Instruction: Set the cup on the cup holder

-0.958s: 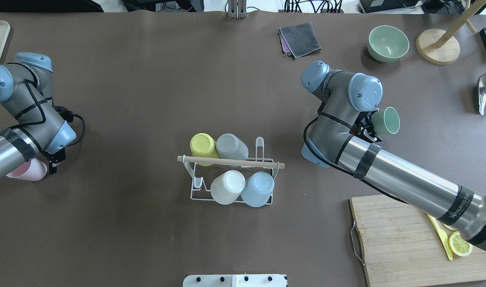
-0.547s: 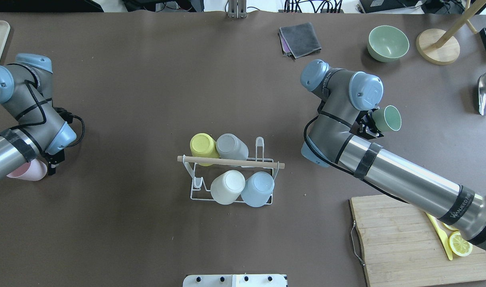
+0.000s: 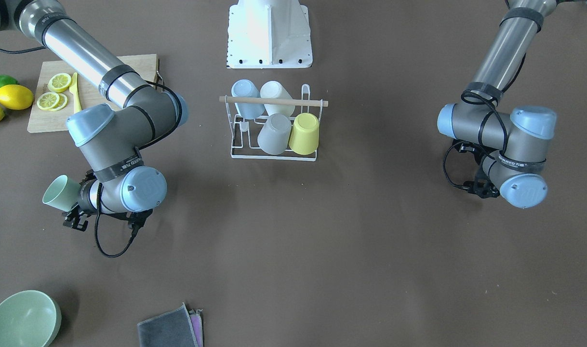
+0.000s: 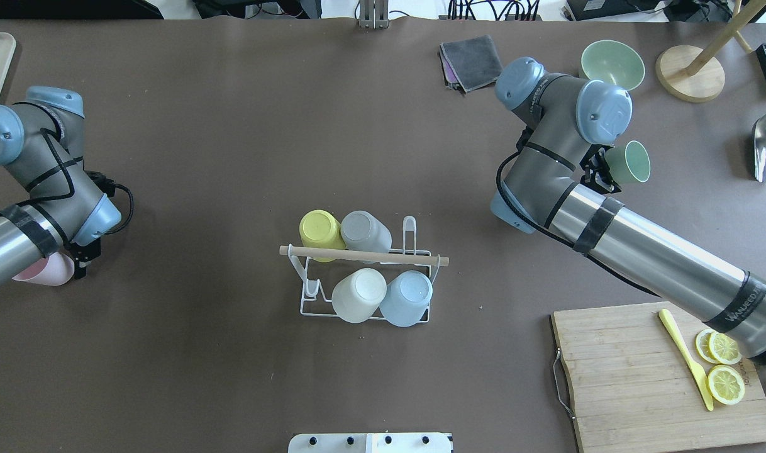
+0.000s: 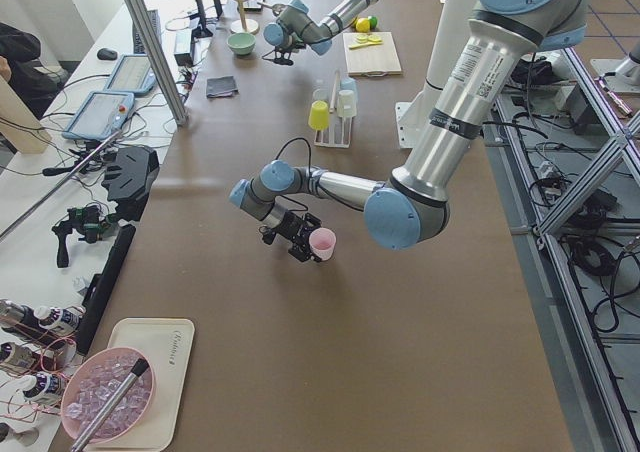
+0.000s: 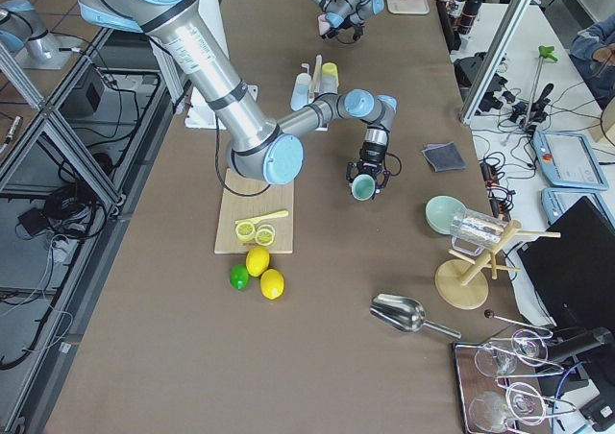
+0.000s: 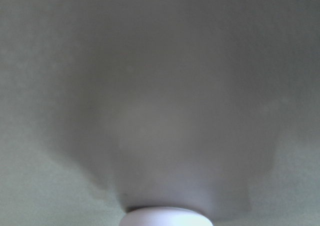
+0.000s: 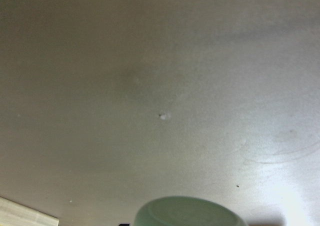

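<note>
Green cup [image 4: 631,162]: clamped sideways in our right gripper [image 4: 608,173]. Pink cup [image 4: 40,270]: between left gripper's open fingers, not yet gripped. Step, we judge: carry. Next: invert onto free prong [image 4: 409,225] of cup holder [image 4: 364,255].

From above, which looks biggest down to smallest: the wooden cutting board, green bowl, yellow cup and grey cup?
Largest: wooden cutting board.
Next: green bowl, its edge partly hidden.
Smallest: yellow cup and grey cup, which look about alike, so no ranking.
</note>
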`<action>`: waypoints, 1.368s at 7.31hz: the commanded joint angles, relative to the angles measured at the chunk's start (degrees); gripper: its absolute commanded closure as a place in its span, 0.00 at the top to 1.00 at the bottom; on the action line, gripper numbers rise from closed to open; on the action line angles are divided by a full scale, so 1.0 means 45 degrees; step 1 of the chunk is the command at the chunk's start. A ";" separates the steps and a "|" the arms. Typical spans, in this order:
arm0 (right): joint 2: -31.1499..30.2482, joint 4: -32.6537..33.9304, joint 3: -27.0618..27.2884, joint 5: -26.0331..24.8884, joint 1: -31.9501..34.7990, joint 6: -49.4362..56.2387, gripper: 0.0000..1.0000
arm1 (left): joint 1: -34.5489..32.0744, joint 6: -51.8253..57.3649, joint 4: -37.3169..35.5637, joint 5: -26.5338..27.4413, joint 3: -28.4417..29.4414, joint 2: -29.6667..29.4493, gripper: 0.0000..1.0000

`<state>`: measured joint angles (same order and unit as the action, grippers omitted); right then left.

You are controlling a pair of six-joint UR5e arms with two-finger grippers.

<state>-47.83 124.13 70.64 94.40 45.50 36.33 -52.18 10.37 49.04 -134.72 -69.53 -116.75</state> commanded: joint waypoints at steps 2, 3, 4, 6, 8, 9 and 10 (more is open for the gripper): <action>-0.0344 0.0459 0.2026 0.0683 0.1080 -0.0338 0.00 | -0.0044 0.0001 -0.0039 0.0015 -0.0075 0.0027 0.39; -0.0387 0.0481 0.2579 0.0701 0.1332 -0.0338 0.00 | -0.0083 0.0001 -0.0465 0.0015 -0.0172 0.0104 0.22; -0.0580 0.0462 0.3164 0.0817 0.1644 -0.0319 0.00 | -0.0103 0.0001 -0.0856 0.0111 -0.0444 0.0086 0.07; -0.0934 0.0384 0.3792 0.1342 0.1434 -0.0318 0.00 | -0.0666 0.0021 -0.1541 0.0210 -0.1166 0.0085 0.00; -0.1205 0.0112 0.4319 0.2280 0.1607 -0.0241 0.00 | -0.1466 0.0873 -0.1814 0.0736 -0.1848 -0.0246 0.00; -0.1652 -0.0006 0.4651 0.2302 0.1492 -0.0202 0.00 | -0.1625 0.1189 -0.1797 0.0718 -0.2452 -0.0247 0.00; -0.1714 -0.0161 0.4712 0.2322 0.1491 0.0301 0.00 | -0.1627 0.1193 -0.1778 0.0757 -0.2942 -0.0247 0.00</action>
<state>-54.49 124.24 90.86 104.43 52.31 35.86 -58.89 14.78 41.11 -131.56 -79.75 -117.76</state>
